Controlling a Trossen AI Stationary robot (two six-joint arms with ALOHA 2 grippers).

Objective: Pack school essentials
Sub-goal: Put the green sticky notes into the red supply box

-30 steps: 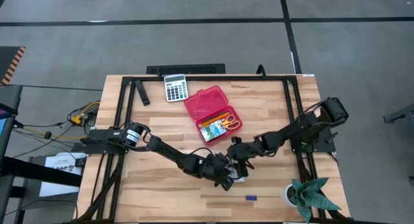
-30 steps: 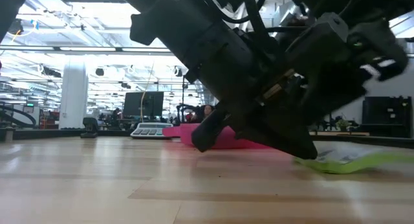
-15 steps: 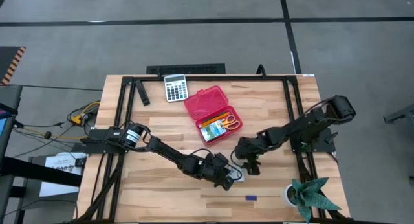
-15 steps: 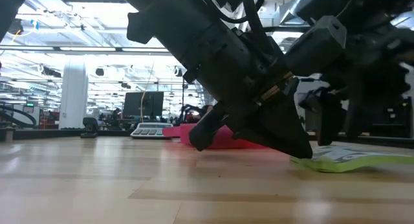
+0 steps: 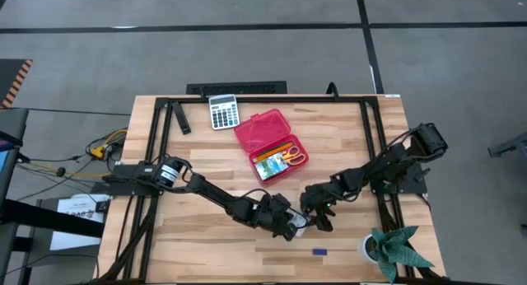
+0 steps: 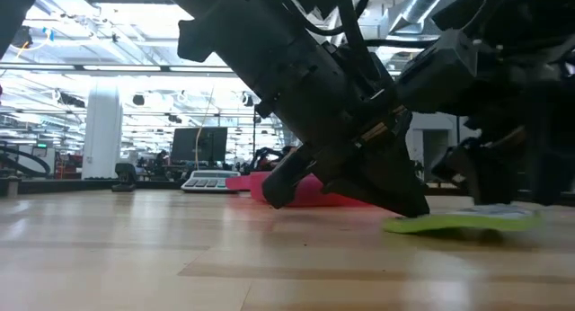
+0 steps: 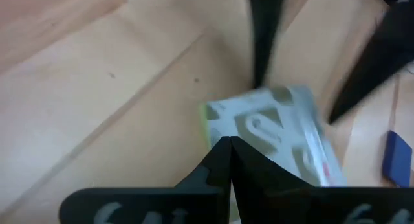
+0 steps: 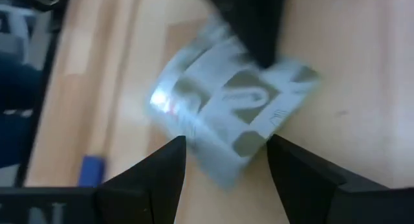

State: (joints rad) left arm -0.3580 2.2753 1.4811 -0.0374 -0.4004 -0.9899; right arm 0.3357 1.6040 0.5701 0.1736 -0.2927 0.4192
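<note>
A green-and-white printed packet (image 7: pixel 272 130) lies low over the wood near the table's middle, toward its near edge (image 5: pixel 301 225). My left gripper (image 7: pixel 229 141) is shut on it. My right gripper (image 8: pixel 226 143) is open, and its fingers (image 7: pixel 262 49) stand on either side of the packet's other end (image 8: pixel 223 166). The red case (image 5: pixel 270 145) lies open farther back, with yellow-handled scissors (image 5: pixel 294 156) and pencils (image 5: pixel 265 157) inside. A tiny blue piece (image 5: pixel 319 252) lies near the table's front edge. My left gripper pinches the packet by the middle of one edge (image 7: pixel 223 130) between its two fingertips. The fingers come slanting down from the table's left. The packet reaches out level beyond them (image 6: pixel 458 223), just over the wood. I cannot tell whether it rests on the table.
A grey calculator (image 5: pixel 223 112) lies at the far edge behind the case. A small potted plant (image 5: pixel 394 248) stands at the near right corner. A black frame (image 5: pixel 247 98) borders the tabletop. Bare wood lies to the left of my left arm.
My right gripper has drawn away from my left one toward the table's near right, sunk a little and turned its wrist. It has stayed open. The packet's raised, curled end has come down, so the packet now lies level. My left gripper has kept its place.
</note>
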